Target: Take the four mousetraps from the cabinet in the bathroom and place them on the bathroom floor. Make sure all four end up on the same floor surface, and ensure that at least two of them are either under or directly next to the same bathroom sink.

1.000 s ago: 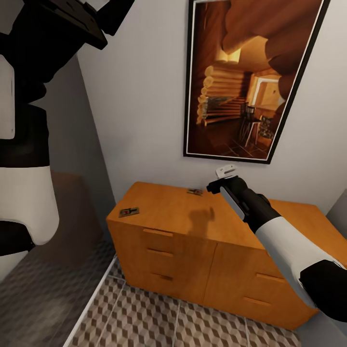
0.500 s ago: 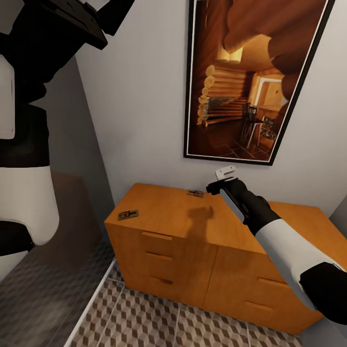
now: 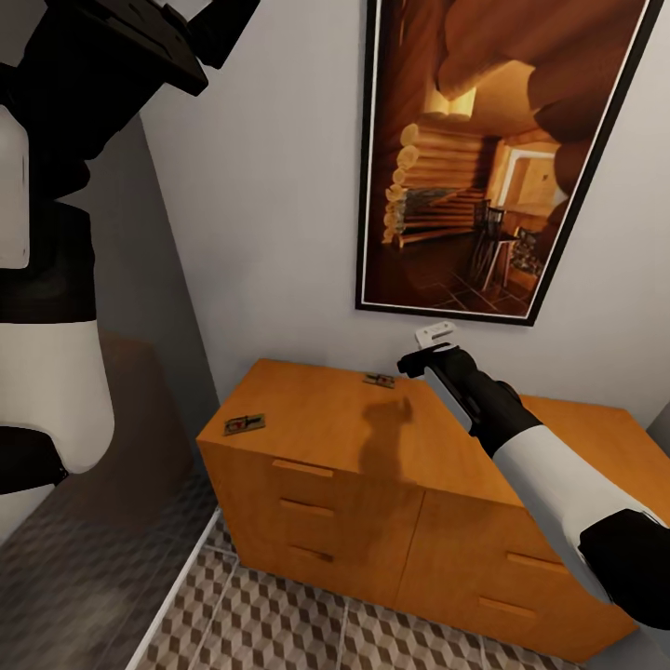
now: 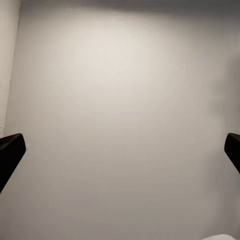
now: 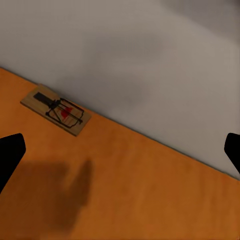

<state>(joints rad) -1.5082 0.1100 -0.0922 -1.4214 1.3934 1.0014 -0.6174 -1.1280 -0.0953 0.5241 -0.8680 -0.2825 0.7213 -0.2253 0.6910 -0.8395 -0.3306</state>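
While your left arm rises tall and bulky at the left of the head view, black and white, its gripper faces a blank pale wall with both dark fingertips spread to the frame edges, released and holding nothing. Below it, a grey glossy panel reflects the cube-patterned bathroom floor, whose brown, beige and white tiles run under the cabinet. That cabinet is smooth orange-brown wood, low and wide, with flat bar handles on its drawers. One mousetrap lies flat near the front left corner of its top: a small tan board with dark wire. A second mousetrap lies at the back edge, close against the wall; from your right wrist it shows black wire and a red mark. Above hangs a black-framed picture of a log interior. Your right gripper hovers just beside that back trap, above the top, fingers wide apart, empty, casting a shadow on the wood.
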